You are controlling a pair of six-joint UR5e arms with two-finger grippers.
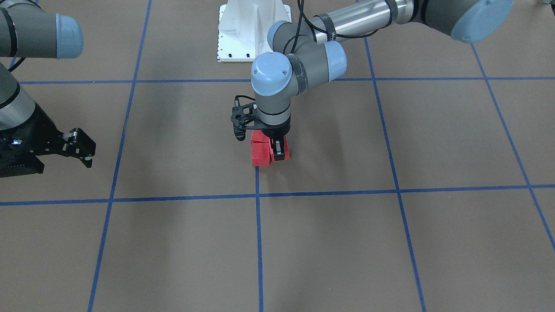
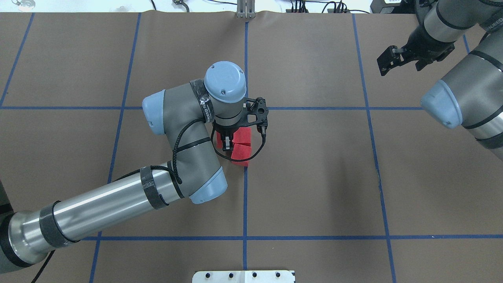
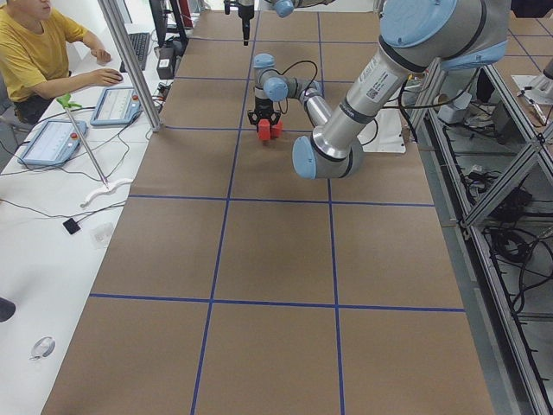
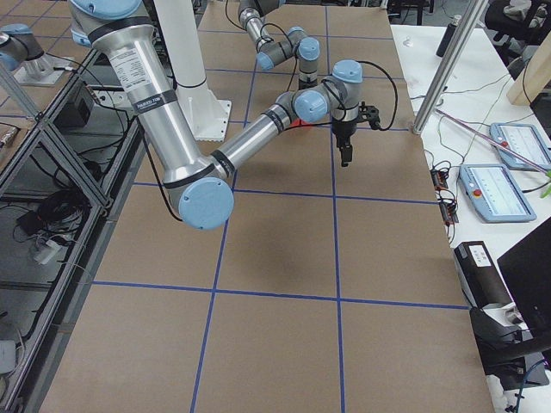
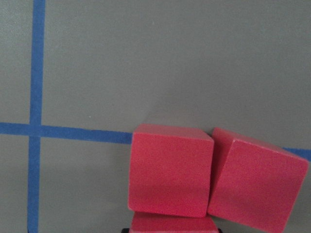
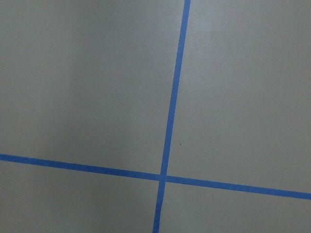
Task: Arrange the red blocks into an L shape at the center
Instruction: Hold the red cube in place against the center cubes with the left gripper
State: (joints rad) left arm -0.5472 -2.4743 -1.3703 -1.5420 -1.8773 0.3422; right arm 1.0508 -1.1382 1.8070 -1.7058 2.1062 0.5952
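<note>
Three red blocks sit together at the center (image 1: 260,180), on the middle blue line. In the front-facing view two blocks (image 1: 260,154) (image 1: 259,137) lie in a row, and the third (image 1: 286,145) is beside the nearer one, making an L. My left gripper (image 1: 277,151) points straight down, shut on that third block, which rests on the floor. The left wrist view shows one square block (image 5: 170,170), a slightly skewed one (image 5: 255,187) touching it, and the held block (image 5: 172,224) at the bottom edge. My right gripper (image 1: 82,149) hovers open and empty far to the side.
The white metal base (image 1: 247,30) stands at the robot's side of the table. Blue tape lines (image 1: 258,242) divide the brown floor into squares. The left arm's elbow (image 2: 184,129) hangs over the floor beside the blocks. The right wrist view shows only a tape crossing (image 6: 163,177).
</note>
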